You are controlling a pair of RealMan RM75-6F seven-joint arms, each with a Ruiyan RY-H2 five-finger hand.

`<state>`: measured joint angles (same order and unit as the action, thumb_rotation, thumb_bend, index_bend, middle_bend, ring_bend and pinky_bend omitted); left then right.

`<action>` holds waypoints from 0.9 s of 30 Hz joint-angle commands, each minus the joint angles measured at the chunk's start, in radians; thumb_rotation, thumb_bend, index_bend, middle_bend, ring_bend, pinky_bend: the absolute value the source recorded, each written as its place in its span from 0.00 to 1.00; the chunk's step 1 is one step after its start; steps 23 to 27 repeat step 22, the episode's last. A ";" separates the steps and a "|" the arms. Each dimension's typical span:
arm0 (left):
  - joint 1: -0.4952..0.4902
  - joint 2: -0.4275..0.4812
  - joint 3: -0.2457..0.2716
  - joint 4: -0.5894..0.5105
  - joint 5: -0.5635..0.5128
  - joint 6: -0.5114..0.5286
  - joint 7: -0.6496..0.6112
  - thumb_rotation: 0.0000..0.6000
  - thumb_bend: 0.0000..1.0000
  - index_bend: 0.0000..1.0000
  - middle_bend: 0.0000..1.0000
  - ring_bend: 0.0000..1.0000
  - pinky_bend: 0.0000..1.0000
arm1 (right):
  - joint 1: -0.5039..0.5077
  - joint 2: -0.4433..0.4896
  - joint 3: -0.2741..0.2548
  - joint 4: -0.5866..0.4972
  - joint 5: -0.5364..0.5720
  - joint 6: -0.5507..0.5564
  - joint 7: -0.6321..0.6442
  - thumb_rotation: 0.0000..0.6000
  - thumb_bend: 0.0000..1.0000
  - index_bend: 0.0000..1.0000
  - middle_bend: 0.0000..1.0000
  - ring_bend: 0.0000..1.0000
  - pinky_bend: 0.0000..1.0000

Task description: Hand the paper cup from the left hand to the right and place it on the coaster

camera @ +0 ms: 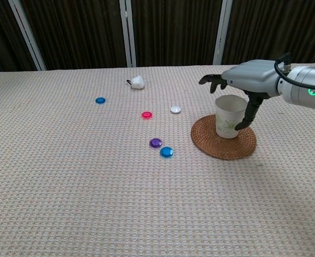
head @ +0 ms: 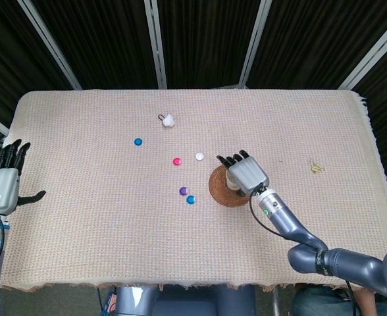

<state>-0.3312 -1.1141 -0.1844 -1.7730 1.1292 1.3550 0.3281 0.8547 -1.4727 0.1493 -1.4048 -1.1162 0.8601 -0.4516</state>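
Cup [camera: 227, 116] stands upright on the coaster [camera: 224, 143]; right hand [camera: 248, 82] hovers over it, fingers spread, gripping nothing.
Best lift straight up so the thumb beside the cup doesn't tip it. Left hand [head: 0, 181] idles empty, fingers apart, at the table's edge.

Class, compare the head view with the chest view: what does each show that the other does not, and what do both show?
Only the head view shows the left hand, open at the table's left edge. Only the chest view shows the paper cup from the side, standing upright on the coaster. Both show the right hand over the cup, fingers spread, and the blue disc.
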 commanded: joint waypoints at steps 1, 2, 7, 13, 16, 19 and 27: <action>0.000 0.001 -0.001 0.001 -0.001 -0.003 -0.002 1.00 0.00 0.00 0.00 0.00 0.00 | -0.007 0.017 0.008 -0.043 0.013 0.021 -0.010 1.00 0.00 0.00 0.02 0.08 0.17; -0.001 0.002 -0.001 0.001 -0.001 -0.005 -0.004 1.00 0.00 0.00 0.00 0.00 0.00 | -0.010 0.025 0.010 -0.063 0.016 0.031 -0.017 1.00 0.00 0.00 0.01 0.07 0.17; 0.001 0.006 -0.001 -0.001 0.004 -0.006 -0.012 1.00 0.00 0.00 0.00 0.00 0.00 | -0.037 0.077 0.017 -0.164 0.002 0.104 -0.042 1.00 0.00 0.00 0.01 0.03 0.10; 0.009 0.013 0.003 -0.003 0.027 0.004 -0.033 1.00 0.00 0.00 0.00 0.00 0.00 | -0.160 0.201 -0.027 -0.333 -0.102 0.301 -0.049 1.00 0.00 0.00 0.00 0.00 0.00; 0.015 0.010 0.010 0.002 0.051 0.017 -0.038 1.00 0.00 0.00 0.00 0.00 0.00 | -0.241 0.240 -0.068 -0.364 -0.163 0.407 -0.031 1.00 0.00 0.00 0.00 0.00 0.00; 0.024 -0.002 0.019 0.020 0.102 0.044 -0.060 1.00 0.00 0.00 0.00 0.00 0.00 | -0.308 0.256 -0.101 -0.369 -0.202 0.484 0.002 1.00 0.00 0.00 0.00 0.00 0.00; 0.043 -0.017 0.036 0.046 0.164 0.086 -0.092 1.00 0.00 0.00 0.00 0.00 0.00 | -0.381 0.253 -0.140 -0.343 -0.254 0.569 0.034 1.00 0.00 0.00 0.00 0.00 0.00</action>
